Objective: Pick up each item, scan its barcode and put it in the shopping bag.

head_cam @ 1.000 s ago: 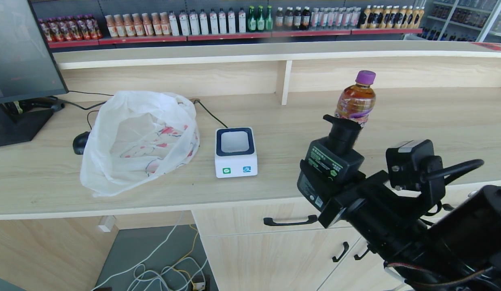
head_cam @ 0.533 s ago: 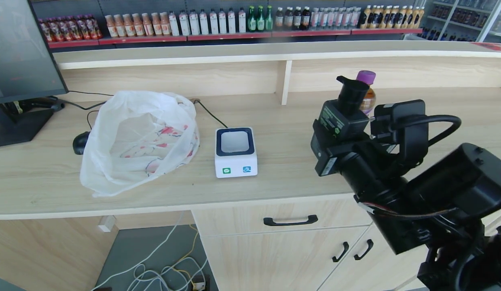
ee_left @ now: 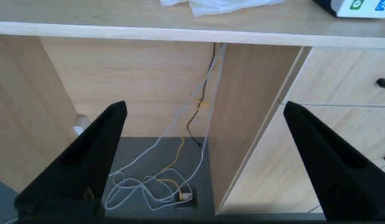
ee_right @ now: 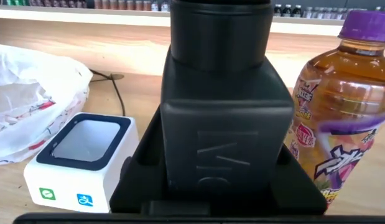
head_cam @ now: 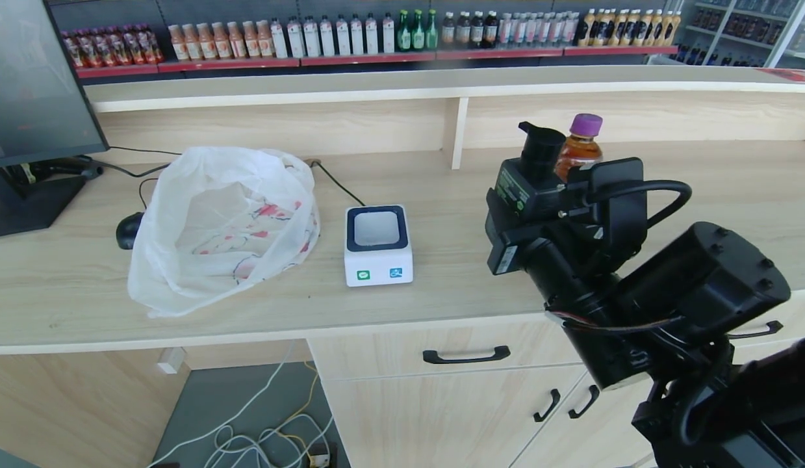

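Note:
A tea bottle (head_cam: 577, 148) with a purple cap stands upright on the right part of the wooden counter (head_cam: 441, 195). My right gripper (head_cam: 542, 140) is raised just left of it, close beside its shoulder. In the right wrist view a black bottle held in the gripper (ee_right: 220, 37) rises in the middle, with the tea bottle (ee_right: 338, 124) right beside it. A white shopping bag (head_cam: 223, 221) lies open at the counter's left. A white barcode scanner (head_cam: 378, 244) sits between the bag and the bottle. My left gripper (ee_left: 204, 162) hangs open in front of the counter's edge, holding nothing.
A monitor (head_cam: 32, 78) and a mouse (head_cam: 128, 229) stand at the far left. A raised shelf wall (head_cam: 454, 123) backs the counter. Drawers with black handles (head_cam: 466, 355) lie below. Loose cables (ee_left: 180, 180) trail on the floor in the kneehole.
My right arm has swung forward, bringing its gripper from in front of the tea bottle to beside it. The bottle, the bag and the scanner have stayed in place.

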{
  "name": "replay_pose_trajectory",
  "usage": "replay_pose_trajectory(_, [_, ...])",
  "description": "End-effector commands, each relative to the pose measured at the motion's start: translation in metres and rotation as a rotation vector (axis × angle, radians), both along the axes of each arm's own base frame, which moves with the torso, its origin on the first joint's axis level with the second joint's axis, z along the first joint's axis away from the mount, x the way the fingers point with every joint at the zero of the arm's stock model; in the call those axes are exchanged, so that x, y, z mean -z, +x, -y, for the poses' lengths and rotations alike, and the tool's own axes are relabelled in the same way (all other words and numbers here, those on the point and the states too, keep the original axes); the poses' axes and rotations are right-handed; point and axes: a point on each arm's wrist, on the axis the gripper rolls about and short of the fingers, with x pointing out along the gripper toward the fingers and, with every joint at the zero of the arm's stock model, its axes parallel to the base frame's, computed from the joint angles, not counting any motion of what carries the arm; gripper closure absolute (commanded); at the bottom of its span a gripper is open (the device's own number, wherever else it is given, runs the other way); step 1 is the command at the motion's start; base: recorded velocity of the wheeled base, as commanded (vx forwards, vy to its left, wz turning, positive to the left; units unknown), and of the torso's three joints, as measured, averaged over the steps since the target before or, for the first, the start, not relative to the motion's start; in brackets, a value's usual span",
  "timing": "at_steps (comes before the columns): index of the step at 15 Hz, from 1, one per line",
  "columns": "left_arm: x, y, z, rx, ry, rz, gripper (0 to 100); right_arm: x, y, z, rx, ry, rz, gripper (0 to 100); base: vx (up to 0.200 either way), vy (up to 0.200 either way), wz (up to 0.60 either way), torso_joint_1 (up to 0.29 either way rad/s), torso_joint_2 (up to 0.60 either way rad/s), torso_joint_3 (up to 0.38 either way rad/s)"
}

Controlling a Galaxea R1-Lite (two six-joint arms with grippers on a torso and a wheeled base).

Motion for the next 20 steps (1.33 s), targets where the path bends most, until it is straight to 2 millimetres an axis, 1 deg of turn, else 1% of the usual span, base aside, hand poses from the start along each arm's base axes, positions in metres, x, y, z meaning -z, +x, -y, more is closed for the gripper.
replay_pose_trajectory(1, [0.0, 0.0, 0.0, -0.001, 0.0, 0.0, 0, -0.006, 0.002, -0.002, 0.003, 0.012, 0.022, 100, 0.0, 0.2, 0.0, -0.002, 0.0, -0.002])
replay_pose_trajectory(4, [0.0, 0.0, 0.0, -0.001, -0.002, 0.0, 0, -0.011, 0.003, -0.002, 0.025, -0.021, 0.05, 100, 0.0, 0.2, 0.0, 0.009, 0.0, 0.002])
replay_pose_trajectory(6, [0.0, 0.0, 0.0, 0.0, 0.001, 0.0, 0, -0.01, 0.003, -0.003, 0.038, -0.064, 0.059, 100, 0.0, 0.2, 0.0, -0.002, 0.0, 0.002])
replay_pose_trajectory(10, [0.0, 0.0, 0.0, 0.0, 0.001, 0.0, 0, -0.013, 0.007, -0.007, 0.063, -0.131, 0.092, 100, 0.0, 0.0, 0.0, 0.0, 0.0, 0.0])
replay_pose_trajectory(13, [0.0, 0.0, 0.0, 0.0, 0.001, 0.0, 0, -0.019, 0.018, -0.018, 0.066, -0.154, 0.143, 100, 0.0, 0.0, 0.0, 0.0, 0.0, 0.0])
replay_pose_trajectory(16, [0.0, 0.0, 0.0, 0.0, 0.001, 0.0, 0, -0.015, 0.021, -0.022, 0.032, -0.214, 0.172, 100, 0.0, 0.0, 0.0, 0.0, 0.0, 0.0])
replay_pose_trajectory(17, [0.0, 0.0, 0.0, 0.0, 0.001, 0.0, 0, -0.011, 0.023, -0.025, 0.015, -0.261, 0.19, 100, 0.0, 0.0, 0.0, 0.0, 0.0, 0.0])
replay_pose_trajectory(20, [0.0, 0.0, 0.0, 0.0, 0.001, 0.0, 0, -0.003, 0.027, -0.028, -0.021, -0.329, 0.213, 100, 0.0, 0.0, 0.0, 0.0, 0.0, 0.0])
